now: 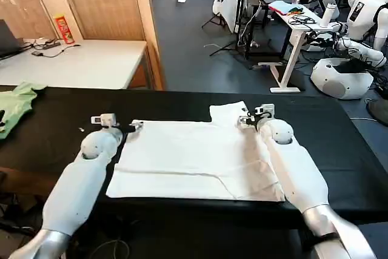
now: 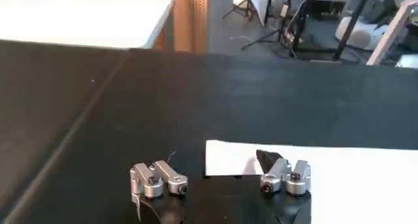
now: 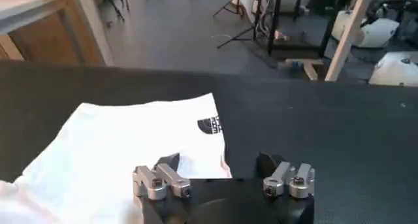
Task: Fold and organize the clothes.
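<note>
White T-shirt (image 1: 194, 159) lies flat at centre frame on the black tabletop (image 1: 182, 104). Left claw (image 1: 134, 127) and right claw (image 1: 245, 119) both gape open at its upper corners, holding nothing.

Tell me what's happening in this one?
A two-armed robot is working on a white T-shirt spread flat on a black table. The left gripper sits at the shirt's far left corner and the right gripper at its far right side, near a sleeve with a small dark logo; both are open. The shirt looks partly folded, with a crease across its near part. A light-green garment lies apart at the table's left edge.
</note>
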